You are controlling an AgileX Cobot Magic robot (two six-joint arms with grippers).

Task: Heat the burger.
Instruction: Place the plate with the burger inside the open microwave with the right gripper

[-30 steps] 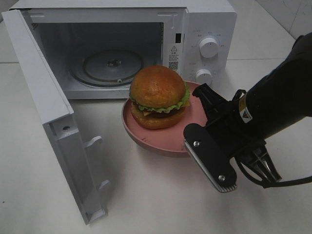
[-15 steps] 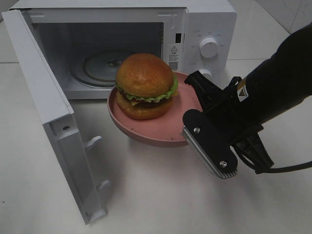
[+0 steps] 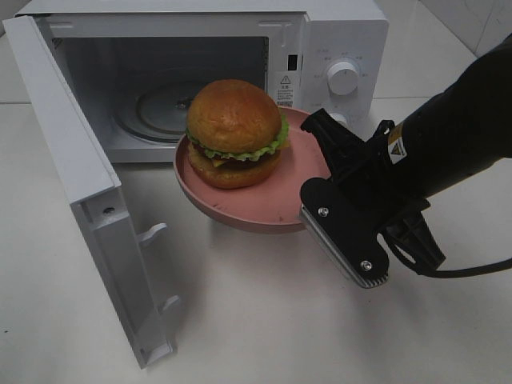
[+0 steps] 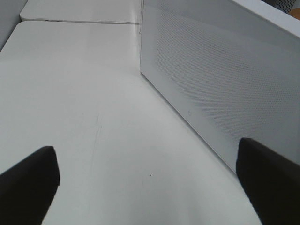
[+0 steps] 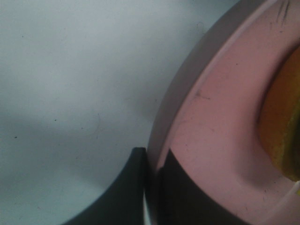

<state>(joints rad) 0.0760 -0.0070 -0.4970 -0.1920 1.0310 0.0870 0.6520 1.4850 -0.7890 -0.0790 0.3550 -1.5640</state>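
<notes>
Right gripper clamps round pink plate bearing glossy-bunned burger at mouth of open white microwave; left gripper wide, empty. Remaining: seat plate, shut door, start

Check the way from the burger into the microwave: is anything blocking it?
Nothing visible does. The door stands swung wide to the left, and the cavity holds only its glass turntable. The burger sits on the pink plate, which the right gripper clamps by its rim just before the opening.
</notes>
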